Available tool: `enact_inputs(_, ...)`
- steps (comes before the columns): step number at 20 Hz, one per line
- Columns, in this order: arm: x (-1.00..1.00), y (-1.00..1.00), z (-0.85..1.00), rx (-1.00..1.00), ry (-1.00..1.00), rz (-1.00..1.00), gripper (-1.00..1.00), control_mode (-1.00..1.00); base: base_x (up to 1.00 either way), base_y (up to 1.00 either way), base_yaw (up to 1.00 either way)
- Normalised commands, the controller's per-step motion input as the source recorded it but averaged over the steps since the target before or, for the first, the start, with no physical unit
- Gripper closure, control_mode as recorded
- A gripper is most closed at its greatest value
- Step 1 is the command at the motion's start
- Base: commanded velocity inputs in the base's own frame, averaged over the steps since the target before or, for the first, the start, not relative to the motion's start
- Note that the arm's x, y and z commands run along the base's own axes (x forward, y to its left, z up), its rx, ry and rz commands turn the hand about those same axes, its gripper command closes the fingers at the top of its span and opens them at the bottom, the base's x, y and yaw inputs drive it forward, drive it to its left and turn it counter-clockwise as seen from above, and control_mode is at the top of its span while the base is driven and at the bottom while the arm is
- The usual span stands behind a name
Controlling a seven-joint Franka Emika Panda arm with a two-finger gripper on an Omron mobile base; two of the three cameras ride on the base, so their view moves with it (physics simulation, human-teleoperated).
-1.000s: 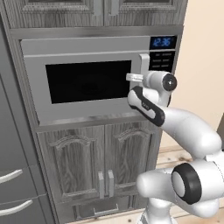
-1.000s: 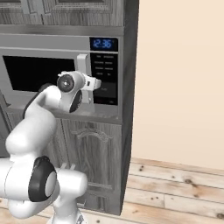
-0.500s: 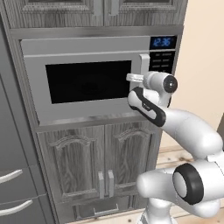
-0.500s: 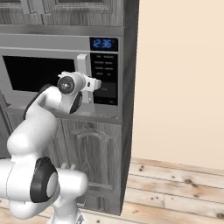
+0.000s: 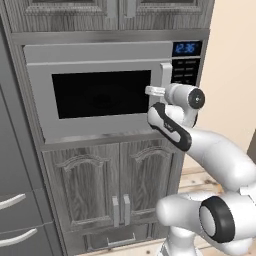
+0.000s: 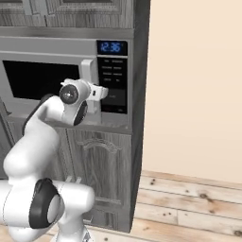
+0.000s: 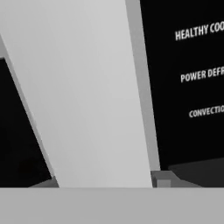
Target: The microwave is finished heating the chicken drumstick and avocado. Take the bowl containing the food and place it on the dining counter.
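Behind the barely open door, whatever sits within cannot be seen; item one is the microwave (image 5: 100, 95), a built-in stainless-steel unit set into a column of dark grey wood-grain cabinets (image 5: 110, 200), door just starting to open, black window (image 5: 100, 92) dark and showing nothing inside. Vertical bar handle (image 5: 165, 80) at the window's right edge, pale and upright. Black keypad panel (image 6: 112, 80) to the right of the handle, blue digits (image 6: 111, 47) at its top; the hand view, pressed close, shows the handle (image 7: 83, 92) as a broad pale bar running slantwise, with white lettering of the keypad (image 7: 192, 74) to one side and black window glass to the other. Gripper (image 5: 156, 91) level with the handle's lower half, at the handle, white hand behind it; the fingers appear closed about the bar, though the contact itself is hidden by the hand and cannot be told for certain. White arm (image 5: 210, 150) with dark joints rising from the base to that point. Below the microwave, two panelled cabinet doors with small handles. To the left, grey drawers (image 5: 15, 215) with curved pulls. To the right, a plain beige wall (image 6: 194, 85) over a light wood plank floor (image 6: 189, 208).
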Motion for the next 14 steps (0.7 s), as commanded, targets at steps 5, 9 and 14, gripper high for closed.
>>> enact_inputs(5,-0.7,0.0,0.21,0.0,0.0,0.0,1.0,-1.0,0.0,0.0,0.0)
enact_inputs(9,-1.0,0.0,0.52,0.0,0.0,-0.01,1.0,-1.0,0.0,0.0,0.0)
enact_inputs(14,-1.0,0.12,0.64,-0.01,0.0,-0.07,1.0,-1.0,0.0,0.0,0.0)
